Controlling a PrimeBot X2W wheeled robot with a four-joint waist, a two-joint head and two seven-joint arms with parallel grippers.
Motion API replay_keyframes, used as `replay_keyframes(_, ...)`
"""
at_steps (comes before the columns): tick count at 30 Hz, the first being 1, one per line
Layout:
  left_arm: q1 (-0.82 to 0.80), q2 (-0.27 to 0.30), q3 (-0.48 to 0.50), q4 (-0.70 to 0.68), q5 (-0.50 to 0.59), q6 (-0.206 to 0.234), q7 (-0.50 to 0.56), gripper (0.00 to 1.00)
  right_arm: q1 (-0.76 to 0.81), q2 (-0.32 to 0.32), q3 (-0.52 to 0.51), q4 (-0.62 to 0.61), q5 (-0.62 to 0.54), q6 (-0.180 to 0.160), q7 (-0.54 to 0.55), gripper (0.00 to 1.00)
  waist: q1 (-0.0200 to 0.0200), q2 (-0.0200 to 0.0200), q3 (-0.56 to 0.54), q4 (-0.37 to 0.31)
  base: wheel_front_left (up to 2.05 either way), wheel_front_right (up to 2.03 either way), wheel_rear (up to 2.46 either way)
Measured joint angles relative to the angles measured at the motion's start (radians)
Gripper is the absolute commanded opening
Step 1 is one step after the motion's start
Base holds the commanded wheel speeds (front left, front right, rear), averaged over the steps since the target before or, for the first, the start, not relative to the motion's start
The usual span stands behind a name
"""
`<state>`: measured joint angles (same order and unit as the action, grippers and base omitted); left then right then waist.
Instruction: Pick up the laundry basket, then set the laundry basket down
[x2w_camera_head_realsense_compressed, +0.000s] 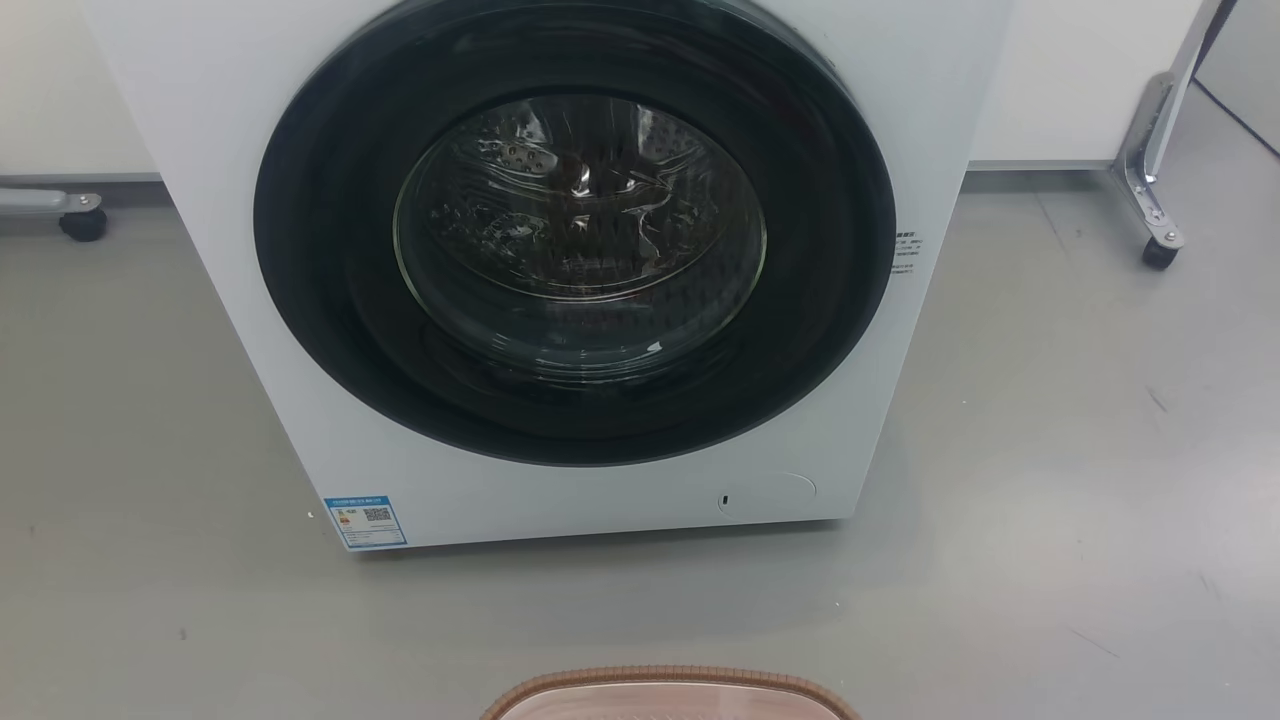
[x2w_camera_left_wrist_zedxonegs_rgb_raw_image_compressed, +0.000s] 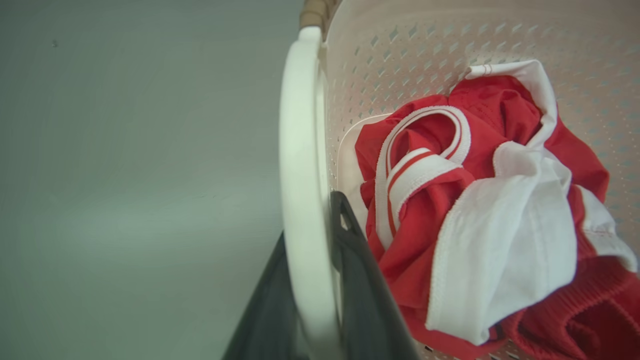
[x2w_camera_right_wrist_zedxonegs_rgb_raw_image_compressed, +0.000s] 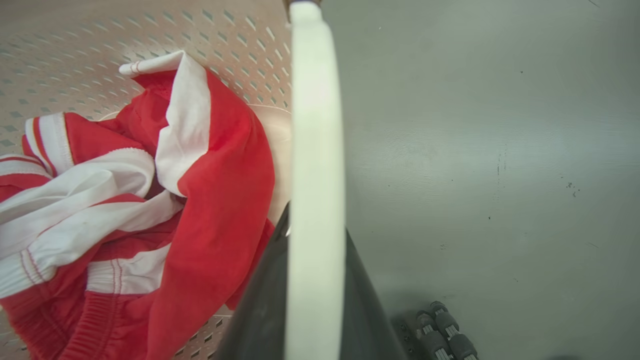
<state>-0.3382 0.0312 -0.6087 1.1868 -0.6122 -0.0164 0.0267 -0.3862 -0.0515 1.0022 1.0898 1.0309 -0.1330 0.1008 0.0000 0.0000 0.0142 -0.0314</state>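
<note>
The laundry basket (x2w_camera_head_realsense_compressed: 670, 690) sits right in front of us. In the head view its brown woven-look rim just enters at the bottom edge, short of the washing machine (x2w_camera_head_realsense_compressed: 250, 150). From the left wrist we look down its perforated cream wall (x2w_camera_left_wrist_zedxonegs_rgb_raw_image_compressed: 400, 45) onto a crumpled red and white garment (x2w_camera_left_wrist_zedxonegs_rgb_raw_image_compressed: 475, 225) lying inside.

The left claw (x2w_camera_left_wrist_zedxonegs_rgb_raw_image_compressed: 310, 220) is narrowed onto one white side handle (x2w_camera_left_wrist_zedxonegs_rgb_raw_image_compressed: 300, 150), with a dark finger on either side of the band. The right claw (x2w_camera_right_wrist_zedxonegs_rgb_raw_image_compressed: 317, 225) clasps the other handle (x2w_camera_right_wrist_zedxonegs_rgb_raw_image_compressed: 315, 125) the same way. So we hold the basket at both sides. We cannot tell for certain whether its base is off the grey floor (x2w_camera_head_realsense_compressed: 1050, 450).

Our main worry is the grip. The handles are smooth and thin, and each lies lengthwise between the fingers, so one could slide through if we lift or lower unevenly. If one arm leads the other, the basket would tip and the garment could spill over the rim. The washing machine's dark round door (x2w_camera_head_realsense_compressed: 575, 230) is near ahead, so swinging forward could knock the rim against it. Setting down too fast could jolt a handle loose. Dark ribbed rollers (x2w_camera_right_wrist_zedxonegs_rgb_raw_image_compressed: 445, 335) show on the floor near the right claw, and we would keep the basket off them.

As for writing, a blue sticker (x2w_camera_head_realsense_compressed: 365, 521) with a square code sits at the machine's lower corner, and some small print (x2w_camera_head_realsense_compressed: 905, 250) lies beside the door. Both are too small for us to read, and we see no brand name.
</note>
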Motion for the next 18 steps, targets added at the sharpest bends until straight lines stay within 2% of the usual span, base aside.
replay_keyframes(18, -0.003, -0.003, -0.016, -0.006, -0.021, 0.011, 0.016, 0.00, -0.039, 0.007, 0.017, 0.054, 0.029, 0.027, 0.005, 0.00, 0.0000, 0.0001, 0.007, 0.009, 0.00, 0.00, 0.00)
